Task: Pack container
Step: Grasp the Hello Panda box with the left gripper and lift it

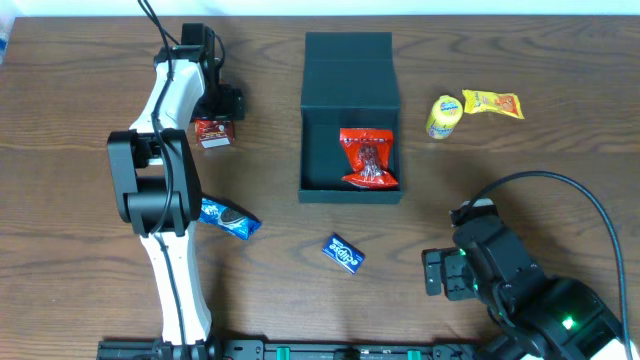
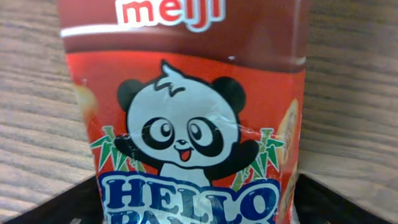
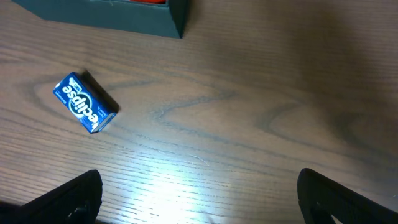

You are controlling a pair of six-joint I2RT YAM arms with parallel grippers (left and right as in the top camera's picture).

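Dark wood-grain table (image 1: 560, 60) carries the matte teal-black square box (image 1: 320, 150) at centre rear, its flap lid folded back and one red crinkly packet (image 1: 369, 160) inside. It looks light and stiff, so a wall edge would suit a grip. The left gripper (image 1: 218, 112) straddles a red Hello Panda pouch (image 2: 186, 124), though whether it pinches is unclear. The right gripper (image 3: 199, 202) hangs spread and empty.

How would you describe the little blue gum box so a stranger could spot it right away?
Find the dark open container mid-table. Just in front of its near wall, alone on the wood, lies the blue box. Unlike the blue cookie packet further left, it is a small rigid box reading eclipse in white.
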